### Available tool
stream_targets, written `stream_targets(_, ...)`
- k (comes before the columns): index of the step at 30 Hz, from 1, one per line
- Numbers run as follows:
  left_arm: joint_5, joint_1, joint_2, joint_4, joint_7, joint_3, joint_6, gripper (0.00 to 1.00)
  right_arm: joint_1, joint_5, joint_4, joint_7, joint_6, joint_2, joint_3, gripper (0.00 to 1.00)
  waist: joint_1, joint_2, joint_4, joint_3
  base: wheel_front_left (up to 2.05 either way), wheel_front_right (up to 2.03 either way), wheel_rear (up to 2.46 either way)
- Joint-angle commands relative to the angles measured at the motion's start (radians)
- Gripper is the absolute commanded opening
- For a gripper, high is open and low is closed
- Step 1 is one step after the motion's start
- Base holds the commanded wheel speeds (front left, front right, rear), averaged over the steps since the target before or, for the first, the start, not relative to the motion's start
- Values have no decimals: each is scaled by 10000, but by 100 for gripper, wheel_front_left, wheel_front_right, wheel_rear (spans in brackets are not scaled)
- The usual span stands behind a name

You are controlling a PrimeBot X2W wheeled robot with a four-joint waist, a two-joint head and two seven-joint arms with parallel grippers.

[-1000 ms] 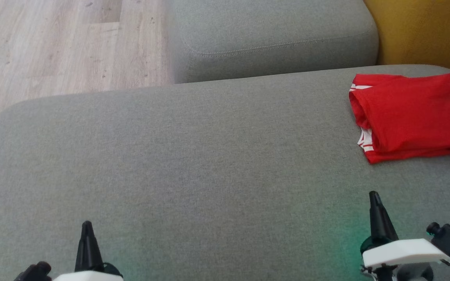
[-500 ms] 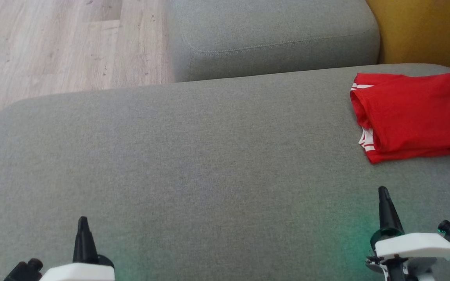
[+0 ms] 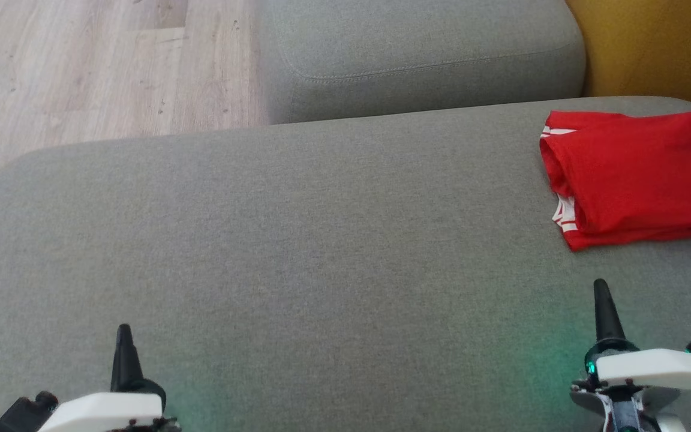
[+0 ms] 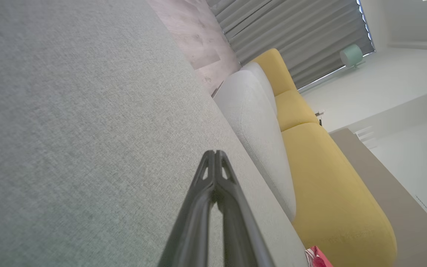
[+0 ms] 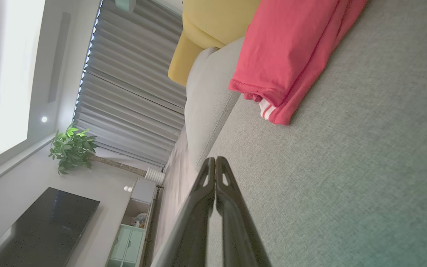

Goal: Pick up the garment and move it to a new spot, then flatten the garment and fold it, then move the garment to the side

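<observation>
Garment [image 3: 633, 177], red and folded, lies at far right of grey cushion [image 3: 297, 240], long axis running L-R across my head view. It's ahead of R gripper [image 3: 601, 294] & slightly outboard; L gripper [image 3: 123, 339] is well apart. Both have fingers pinched together, holding nothing. I reckon R arm takes any further nudge.

garment [image 3: 633, 180] on cushion [image 3: 321, 252], far right | second cushion [image 3: 417, 54] behind it | floor [image 3: 81, 72] beyond, left
</observation>
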Motion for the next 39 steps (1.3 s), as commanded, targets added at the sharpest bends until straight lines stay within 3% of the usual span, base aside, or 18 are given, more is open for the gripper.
stream_targets(1, -350, -581, 165, -233, 76, 345, -90, 0, -616, 363, -365, 96, -5, -166, 38, 0, -1, 0, 3, 6, 0, 0, 0)
stream_targets(39, -4793, -1595, 145, 192, 1245, 1021, -633, 0, -1222, 4639, -395, 1244, -7, -148, -901, 0, -1, 0, 78, 139, 0, 0, 0)
